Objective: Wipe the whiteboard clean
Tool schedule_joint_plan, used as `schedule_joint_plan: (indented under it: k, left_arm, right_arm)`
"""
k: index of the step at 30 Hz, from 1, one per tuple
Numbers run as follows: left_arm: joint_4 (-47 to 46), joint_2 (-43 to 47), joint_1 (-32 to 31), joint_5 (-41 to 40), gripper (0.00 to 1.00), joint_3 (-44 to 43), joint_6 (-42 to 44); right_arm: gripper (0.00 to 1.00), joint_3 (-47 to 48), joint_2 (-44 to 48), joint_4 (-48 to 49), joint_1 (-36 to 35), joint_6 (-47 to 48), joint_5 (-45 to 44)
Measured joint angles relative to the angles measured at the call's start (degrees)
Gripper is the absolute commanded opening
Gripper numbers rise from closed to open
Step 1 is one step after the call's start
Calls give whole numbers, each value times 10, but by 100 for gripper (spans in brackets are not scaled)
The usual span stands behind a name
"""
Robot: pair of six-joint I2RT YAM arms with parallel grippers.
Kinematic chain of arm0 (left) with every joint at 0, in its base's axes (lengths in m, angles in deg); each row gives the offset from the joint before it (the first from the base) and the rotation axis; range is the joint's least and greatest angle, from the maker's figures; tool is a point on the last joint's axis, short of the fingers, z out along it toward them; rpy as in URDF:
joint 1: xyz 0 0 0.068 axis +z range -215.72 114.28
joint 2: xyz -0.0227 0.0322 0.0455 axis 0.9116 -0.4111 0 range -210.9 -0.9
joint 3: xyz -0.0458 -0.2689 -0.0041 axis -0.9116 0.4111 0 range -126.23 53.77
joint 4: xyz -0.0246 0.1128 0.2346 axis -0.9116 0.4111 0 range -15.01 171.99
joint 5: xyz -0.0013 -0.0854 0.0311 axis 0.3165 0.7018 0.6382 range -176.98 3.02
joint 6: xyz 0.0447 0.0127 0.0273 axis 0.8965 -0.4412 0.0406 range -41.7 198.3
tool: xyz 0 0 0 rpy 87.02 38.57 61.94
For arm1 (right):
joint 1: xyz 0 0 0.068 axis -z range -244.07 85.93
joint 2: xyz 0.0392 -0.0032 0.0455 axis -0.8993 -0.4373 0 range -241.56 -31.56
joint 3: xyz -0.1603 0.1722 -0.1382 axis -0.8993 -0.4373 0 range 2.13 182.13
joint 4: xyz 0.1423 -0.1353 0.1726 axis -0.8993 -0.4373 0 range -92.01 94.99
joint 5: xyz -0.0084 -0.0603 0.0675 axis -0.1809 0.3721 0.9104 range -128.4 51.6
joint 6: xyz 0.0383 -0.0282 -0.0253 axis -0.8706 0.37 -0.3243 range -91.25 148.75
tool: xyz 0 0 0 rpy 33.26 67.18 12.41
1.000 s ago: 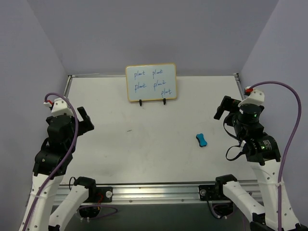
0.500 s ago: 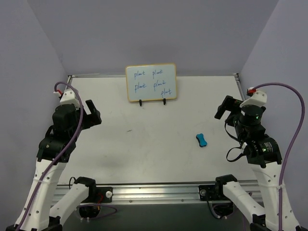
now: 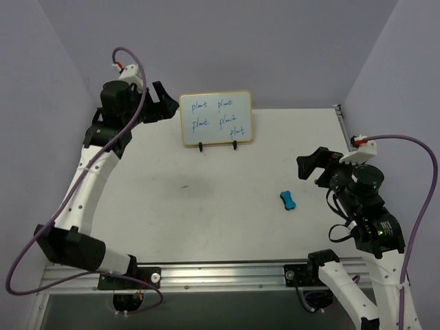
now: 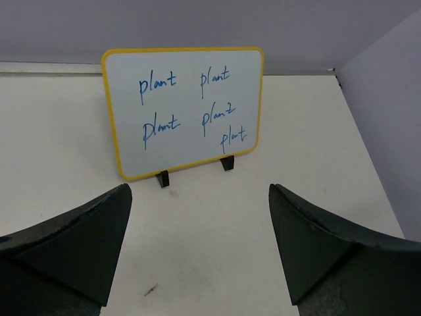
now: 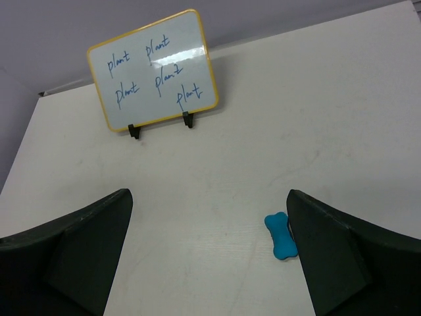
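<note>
While the white counter (image 3: 206,220) fills most of the overhead view between pale lavender walls (image 3: 41,62), the two arms take up its sides. The left arm (image 3: 86,175) stretches far up along the left edge, and the right arm (image 3: 371,220) stands folded over the near right part. The whiteboard (image 3: 216,117) stands at the far middle of the counter, close to the back wall. It has a thin yellow frame and bears the word "plant" five times in blue handwriting. It leans back a little on a black stand, of which only two small feet (image 3: 200,146) show under its bottom edge. The left claw (image 3: 167,103) hangs in the air just left of the board's upper left corner. It faces the board without touching it, its jaws are spread wide, and there is nothing between them. The right claw (image 3: 311,170) hovers over the right side of the counter, well apart from the board, and it too gapes wide and empty. A small blue bone-shaped eraser (image 3: 288,200) lies flat on the counter near the right claw, on its near left side and free of its fingers. A tiny dark mark (image 3: 184,185) sits on the counter left of centre.
</note>
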Motion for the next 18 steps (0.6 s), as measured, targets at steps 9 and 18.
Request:
schedule_joint_plan:
  k: [9, 18]
  left_arm:
    - [-41, -253, 87, 108, 94, -148, 3]
    - [-106, -458, 156, 224, 94, -262, -15]
  right_arm:
    - [100, 6, 11, -45, 0, 26, 26]
    - [100, -4, 27, -62, 0, 36, 26]
